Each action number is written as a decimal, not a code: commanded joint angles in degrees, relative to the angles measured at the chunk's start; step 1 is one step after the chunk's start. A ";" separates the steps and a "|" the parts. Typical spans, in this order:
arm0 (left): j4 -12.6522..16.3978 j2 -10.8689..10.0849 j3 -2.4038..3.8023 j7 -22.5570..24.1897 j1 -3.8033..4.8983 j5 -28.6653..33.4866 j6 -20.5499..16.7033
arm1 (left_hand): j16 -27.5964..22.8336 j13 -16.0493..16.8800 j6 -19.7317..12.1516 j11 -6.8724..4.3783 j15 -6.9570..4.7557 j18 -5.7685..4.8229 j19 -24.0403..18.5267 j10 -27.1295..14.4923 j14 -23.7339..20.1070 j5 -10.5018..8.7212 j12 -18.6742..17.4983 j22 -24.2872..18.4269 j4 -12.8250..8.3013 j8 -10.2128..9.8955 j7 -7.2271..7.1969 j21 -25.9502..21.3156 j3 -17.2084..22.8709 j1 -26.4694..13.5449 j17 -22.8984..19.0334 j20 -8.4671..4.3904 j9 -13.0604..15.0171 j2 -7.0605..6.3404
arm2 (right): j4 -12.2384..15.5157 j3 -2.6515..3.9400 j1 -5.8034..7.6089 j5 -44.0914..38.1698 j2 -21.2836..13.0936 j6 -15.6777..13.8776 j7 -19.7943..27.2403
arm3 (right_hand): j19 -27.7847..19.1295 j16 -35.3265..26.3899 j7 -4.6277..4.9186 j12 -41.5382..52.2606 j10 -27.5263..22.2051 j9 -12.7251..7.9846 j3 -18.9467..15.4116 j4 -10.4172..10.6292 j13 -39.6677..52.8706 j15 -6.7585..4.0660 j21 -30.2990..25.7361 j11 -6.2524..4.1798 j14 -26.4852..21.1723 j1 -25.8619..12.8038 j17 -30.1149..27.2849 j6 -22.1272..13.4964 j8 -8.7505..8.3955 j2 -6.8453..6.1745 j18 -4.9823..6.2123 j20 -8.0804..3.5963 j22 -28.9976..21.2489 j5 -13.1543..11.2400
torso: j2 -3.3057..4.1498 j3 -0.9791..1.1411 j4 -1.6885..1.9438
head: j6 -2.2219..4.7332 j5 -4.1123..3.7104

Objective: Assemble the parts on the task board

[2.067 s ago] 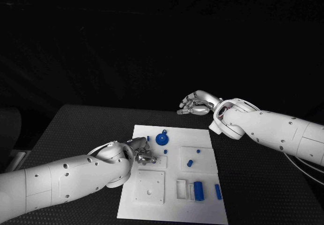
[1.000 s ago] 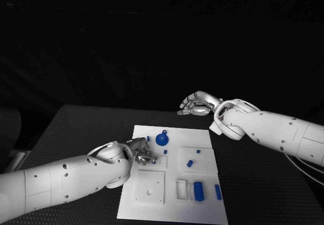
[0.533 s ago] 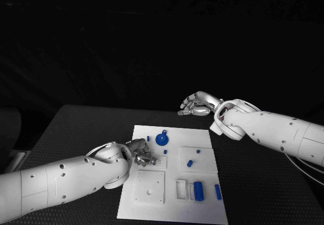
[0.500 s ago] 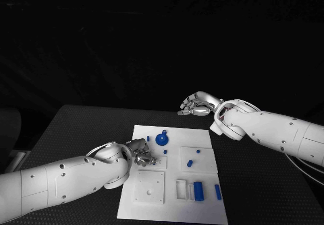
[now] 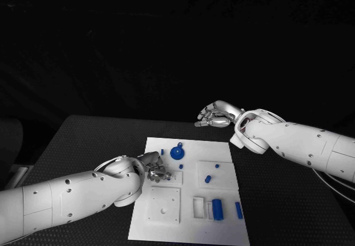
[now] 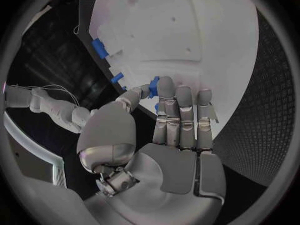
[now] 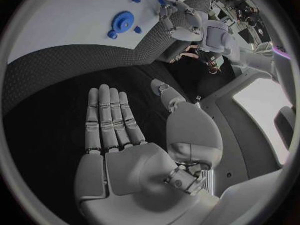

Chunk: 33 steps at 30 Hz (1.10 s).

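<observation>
White arms (image 5: 66,195), silver hands (image 5: 214,115), dark screws.

A robotics lab or test bench: a black table (image 5: 89,138) with a textured mat stands against a dark backdrop, bearing a white task board (image 5: 222,151) with fixture recesses; cluttered equipment stands off to one side.

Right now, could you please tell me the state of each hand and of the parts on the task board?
left hand: low over the task board, pinching a small blue part between thumb and fingertip.
right hand: raised beyond the board's far edge, fingers apart, holding nothing.
blue gear: lying flat near the board's far edge.
blue block: lying in a slot near the board's near edge.
task board: flat on the table.
</observation>
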 commanded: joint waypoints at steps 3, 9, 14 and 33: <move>0.33 0.37 -0.12 1.80 -0.25 1.63 -0.78 | 0.28 -0.06 -0.09 -0.32 0.20 -0.81 -0.27 -0.19 -0.29 -2.20 -0.24 1.10 -0.72 -0.43 -0.02 0.17 3.54 2.28 -0.16 -5.42 -0.13 1.42 | 0.07 0.02 -0.03 -0.10 -0.02 0.77 0.10 | -0.10 -0.26 -0.15 -0.26 0.24 -0.06 0.08 0.30 -0.11 0.27 -0.32 0.16 0.00 -0.35 -0.08 -0.39 0.30 -0.21 0.71 0.30 0.06 0.18 | 0.00 0.02 0.02 | 0.09 -0.04; 0.41 0.41 -0.15 1.68 -0.25 -0.50 -1.27 | 0.24 -0.19 -0.35 -0.25 0.30 -0.85 -0.32 -0.43 -0.43 -4.88 -0.44 1.18 -1.51 -0.71 0.13 0.25 4.68 3.14 -0.25 -5.36 -0.24 2.35 | 0.09 0.02 -0.03 -0.10 -0.03 0.79 0.09 | -0.09 -0.25 -0.15 -0.25 0.25 -0.06 0.07 0.34 -0.13 0.27 -0.33 0.16 -0.01 -0.36 -0.09 -0.38 0.31 -0.18 0.71 0.30 0.07 0.19 | 0.01 0.03 0.02 | 0.13 0.00; 0.79 0.22 -0.17 1.61 -0.26 -1.49 -2.24 | 0.30 -0.22 -0.31 -0.26 0.33 -0.86 -0.31 -0.40 -0.41 -5.22 -0.44 1.21 -1.71 -0.74 0.13 0.31 4.87 3.20 -0.26 -5.35 -0.26 2.48 | 0.12 0.02 -0.03 -0.10 -0.07 0.83 0.07 | -0.09 -0.24 -0.16 -0.24 0.25 -0.07 0.07 0.38 -0.16 0.27 -0.34 0.15 -0.01 -0.38 -0.10 -0.38 0.32 -0.17 0.72 0.31 0.09 0.19 | 0.00 0.02 0.00 | 0.09 0.05; 2.36 -0.93 -0.24 2.92 -0.28 -3.51 -7.59 | 0.44 -0.25 -0.13 -0.29 0.34 -0.85 -0.24 -0.26 -0.30 -5.49 -0.42 1.24 -1.86 -0.74 0.09 0.44 5.10 3.15 -0.25 -5.34 -0.29 2.67 | 0.15 0.02 -0.04 -0.10 -0.25 0.82 0.06 | -0.09 -0.21 -0.17 -0.20 0.26 -0.10 0.06 0.47 -0.29 0.27 -0.37 0.15 -0.02 -0.37 -0.14 -0.38 0.34 -0.16 0.75 0.32 0.15 0.23 | 0.01 -0.02 0.02 | -0.15 -0.14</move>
